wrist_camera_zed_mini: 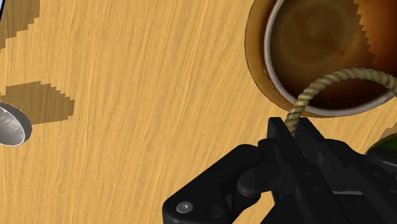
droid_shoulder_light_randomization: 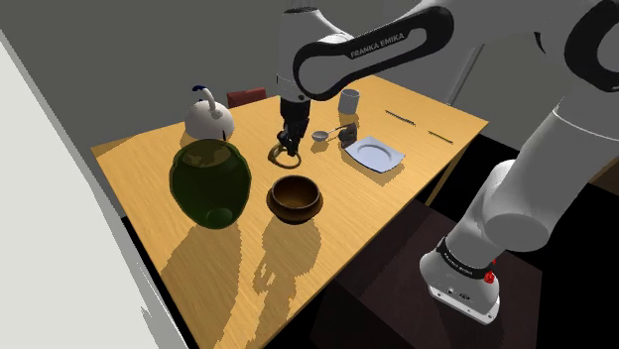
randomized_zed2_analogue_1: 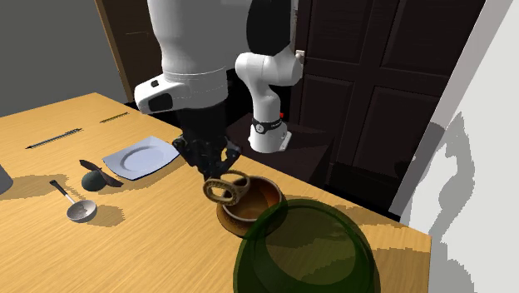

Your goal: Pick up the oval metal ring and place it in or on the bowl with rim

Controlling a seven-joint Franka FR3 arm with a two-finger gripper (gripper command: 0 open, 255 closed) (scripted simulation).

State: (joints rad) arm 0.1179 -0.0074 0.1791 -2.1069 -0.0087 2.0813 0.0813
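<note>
My black gripper [droid_shoulder_light_randomization: 288, 139] hangs over the wooden table [droid_shoulder_light_randomization: 149, 164], shut on a twisted, rope-like golden oval ring [droid_shoulder_light_randomization: 278, 157]. The ring is lifted off the table and dangles below the fingers. In the second exterior view the ring [randomized_zed2_analogue_1: 220, 194] hangs from the gripper [randomized_zed2_analogue_1: 213, 169] at the edge of the brown bowl with a pale rim [randomized_zed2_analogue_1: 270, 193]. In the wrist view the fingers [wrist_camera_zed_mini: 294, 130] clasp the ring [wrist_camera_zed_mini: 324, 81], whose loop arcs over the bowl's rim [wrist_camera_zed_mini: 270, 57]. In the shoulder view the bowl [droid_shoulder_light_randomization: 295, 198] sits just nearer than the gripper.
A big dark green glass jar [droid_shoulder_light_randomization: 208, 181] stands beside the bowl, with a white kettle [droid_shoulder_light_randomization: 209, 119] behind it. A white square plate [droid_shoulder_light_randomization: 374, 153], a small metal ladle [droid_shoulder_light_randomization: 319, 135] and a grey cup [droid_shoulder_light_randomization: 348, 100] lie towards the shoulder view's right. The robot's stand [droid_shoulder_light_randomization: 461, 283] is off the table.
</note>
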